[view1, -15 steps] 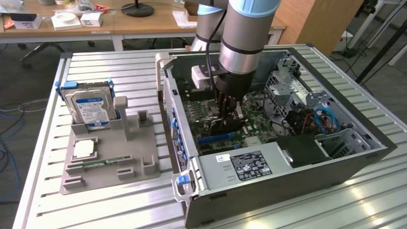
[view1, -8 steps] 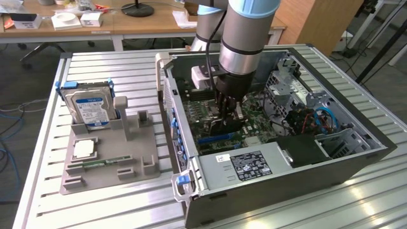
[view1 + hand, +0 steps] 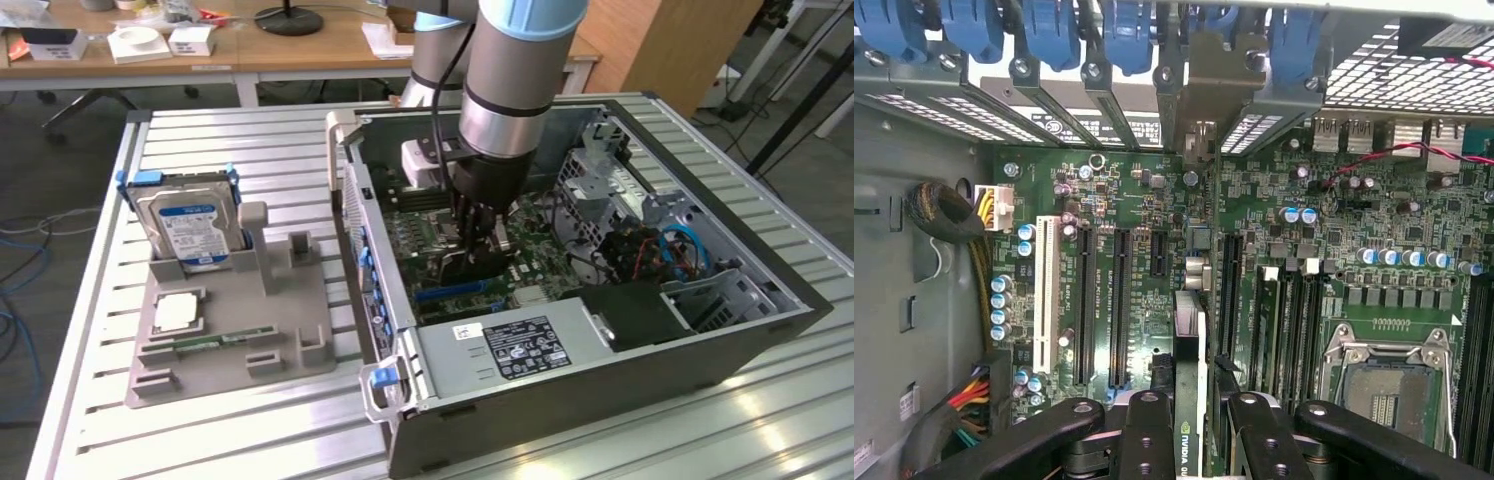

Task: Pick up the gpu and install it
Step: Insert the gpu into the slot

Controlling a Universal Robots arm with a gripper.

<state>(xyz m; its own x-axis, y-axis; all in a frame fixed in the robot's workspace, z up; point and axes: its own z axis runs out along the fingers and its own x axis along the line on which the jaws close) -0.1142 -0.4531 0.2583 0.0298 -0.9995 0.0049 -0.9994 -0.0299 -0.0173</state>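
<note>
One arm: a Universal Robots arm (image 3: 514,70) reaches down from the far side into the open computer case (image 3: 747,330).
Claw: the gripper (image 3: 483,232) (image 3: 1196,405) is inside the case, low over the motherboard (image 3: 1334,250). Its jaws are part-way closed, one finger on each face of the gpu.
Gpu: the gpu (image 3: 1189,335) (image 3: 465,265) is held edge-on as a thin upright blade between the fingers (image 3: 1146,430). In the wrist view it runs from the claw toward the row of rear slot covers, in line with the expansion slots. Whether its lower edge has entered a slot I cannot tell.
Slots: a white slot (image 3: 1046,290) and long black slots lie parallel to the card on one side, with more black slots on the other.
Blue latches: a row of blue latches (image 3: 1044,30) sits at the slot covers.
CPU socket: an open metal-framed CPU socket (image 3: 1384,385) lies on the board, apart from the card.
Power supply: the grey power supply (image 3: 521,345) fills the near end of the case.
Tray: a grey tray (image 3: 214,370) sits left of the case in the exterior view, on the slatted metal table (image 3: 240,140).
Tray contents: a blue-labelled hard drive (image 3: 187,225) stands at its far end and a small silver CPU chip (image 3: 178,312) lies flat nearer.
</note>
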